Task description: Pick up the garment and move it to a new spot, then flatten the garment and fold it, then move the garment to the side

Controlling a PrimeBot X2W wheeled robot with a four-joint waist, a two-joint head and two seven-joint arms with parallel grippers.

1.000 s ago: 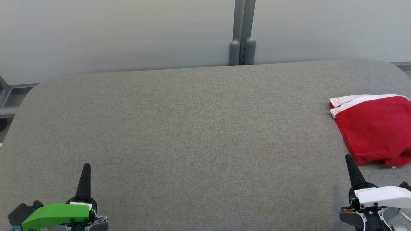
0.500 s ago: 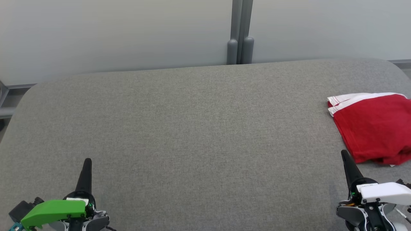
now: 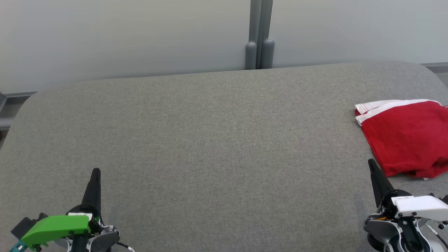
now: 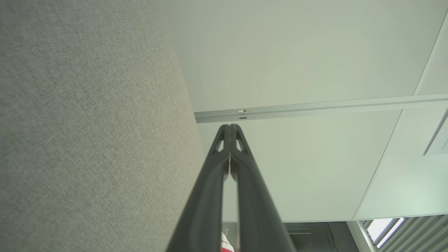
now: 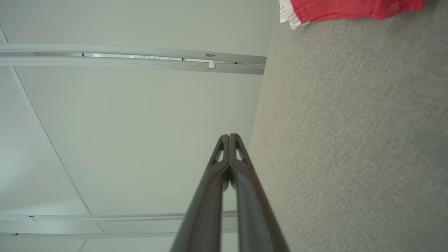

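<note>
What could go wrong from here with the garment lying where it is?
1. The right gripper, shut, sits close to the bunched near corner of the red garment; a move could snag it and spoil the fold.
2. It runs past the head view's right edge, so its far side can't be checked.

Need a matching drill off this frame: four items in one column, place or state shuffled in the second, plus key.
1. red garment with white trim
2. left gripper, green housing
3. right gripper, white housing
4. grey double post

A. lower left of head view, shut, empty
B. behind the far edge of the grey fabric table
C. lying at the table's right side
D. lower right of head view, shut, empty

Pairs: 1-C, 2-A, 3-D, 4-B
</note>
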